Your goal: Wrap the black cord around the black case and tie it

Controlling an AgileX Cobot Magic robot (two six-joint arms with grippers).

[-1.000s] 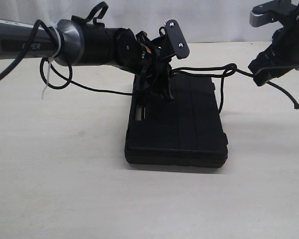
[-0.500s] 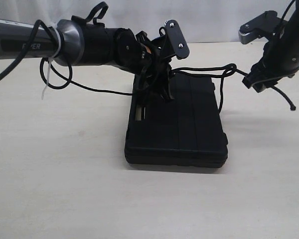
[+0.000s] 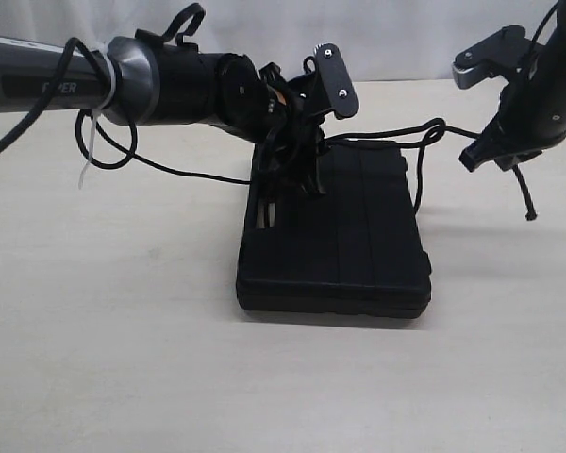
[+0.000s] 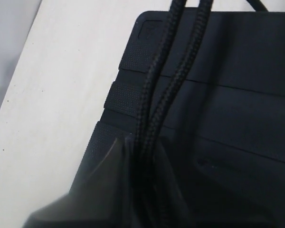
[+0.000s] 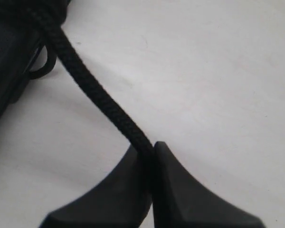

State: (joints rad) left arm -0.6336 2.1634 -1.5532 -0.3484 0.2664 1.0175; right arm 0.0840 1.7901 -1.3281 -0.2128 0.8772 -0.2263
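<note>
The black case point(image 3: 335, 236) lies flat on the counter point(image 3: 123, 340). At its 11 o'clock corner the left fingers point(image 4: 95, 194) are clenched on a doubled strand of the black cord point(image 3: 387, 135). The cord crosses the case's 12 o'clock end to the right fingers point(image 5: 180, 190), off the case at 2 o'clock, pinched tight on a single strand. Its loose end dangles toward 6 o'clock.

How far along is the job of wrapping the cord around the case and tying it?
Done: the black cord lies across the far end of the black case, with a loose loop by its right corner. In hand: the left fingers pinch a doubled strand; the right fingers grip the other strand. Left: probably pulling the loop tight.
</note>
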